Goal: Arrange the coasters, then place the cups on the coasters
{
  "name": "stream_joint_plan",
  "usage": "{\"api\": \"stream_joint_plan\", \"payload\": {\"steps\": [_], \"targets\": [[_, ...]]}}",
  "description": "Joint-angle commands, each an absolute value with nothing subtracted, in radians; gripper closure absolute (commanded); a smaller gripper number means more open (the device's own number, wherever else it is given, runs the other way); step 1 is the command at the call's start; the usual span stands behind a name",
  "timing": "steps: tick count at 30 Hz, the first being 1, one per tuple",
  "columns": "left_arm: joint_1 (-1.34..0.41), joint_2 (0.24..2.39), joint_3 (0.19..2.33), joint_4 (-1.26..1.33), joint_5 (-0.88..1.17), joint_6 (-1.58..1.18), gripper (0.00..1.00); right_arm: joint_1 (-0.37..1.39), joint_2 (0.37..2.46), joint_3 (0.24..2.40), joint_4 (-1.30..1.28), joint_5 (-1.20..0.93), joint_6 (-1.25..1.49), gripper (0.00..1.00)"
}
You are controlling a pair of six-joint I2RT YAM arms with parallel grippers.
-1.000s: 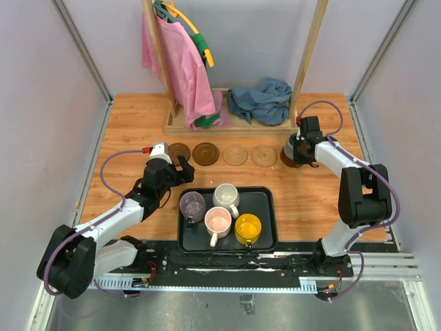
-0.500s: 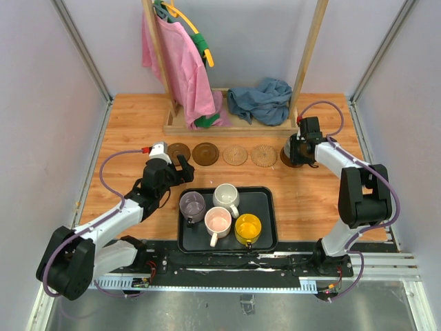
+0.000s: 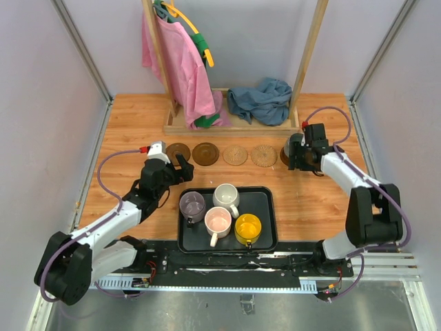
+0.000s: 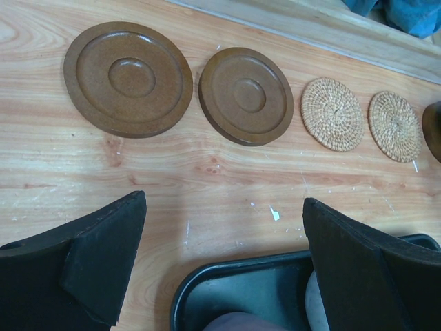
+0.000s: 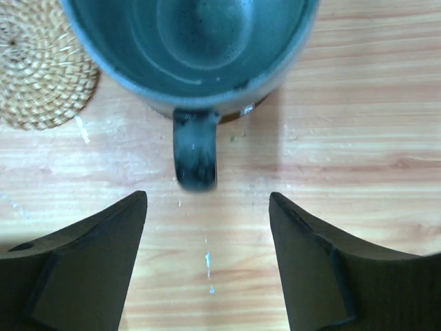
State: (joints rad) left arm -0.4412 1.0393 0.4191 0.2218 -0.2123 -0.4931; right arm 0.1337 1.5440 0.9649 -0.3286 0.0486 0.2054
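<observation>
Along the far half of the table (image 3: 310, 200), five coasters in a row, left to right: dark coaster (image 4: 127, 77), second dark coaster (image 4: 246, 94), woven coaster (image 4: 332, 114), second woven coaster (image 4: 394, 125), third dark coaster (image 5: 249, 110) at the right end. On that last one, grey-blue mug (image 5: 207, 41), upright, handle pointing toward the right gripper (image 5: 207, 255). Right fingers apart, one to each side of the handle's line, just short of it and touching nothing. Nearer the arms, black tray (image 3: 271, 207) with four upright mugs: purple mug (image 3: 192, 205) and white mug (image 3: 225, 196) at the back, pink mug (image 3: 218, 222) and yellow mug (image 3: 248, 227) in front. Left gripper (image 4: 224, 234) spread wide and empty, hovering over bare wood between the coaster row and the tray's left rear corner.
</observation>
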Motion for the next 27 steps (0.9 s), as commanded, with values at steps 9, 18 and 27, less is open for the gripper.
{"api": "stream_joint_plan", "payload": {"steps": [9, 18, 27], "targets": [[-0.449, 0.992, 0.416, 0.234, -0.23, -0.46, 0.0, 0.195, 1.073, 0.924, -0.485, 0.053, 0.304, 0.12], [-0.449, 1.015, 0.433, 0.238, -0.193, -0.444, 0.0, 0.429, 0.834, 0.807, -0.678, 0.119, 0.419, 0.14], [-0.45, 1.014, 0.416, 0.239, -0.174, -0.467, 0.0, 0.808, 0.659, 0.706, -0.772, 0.148, 0.572, 0.13]]}}
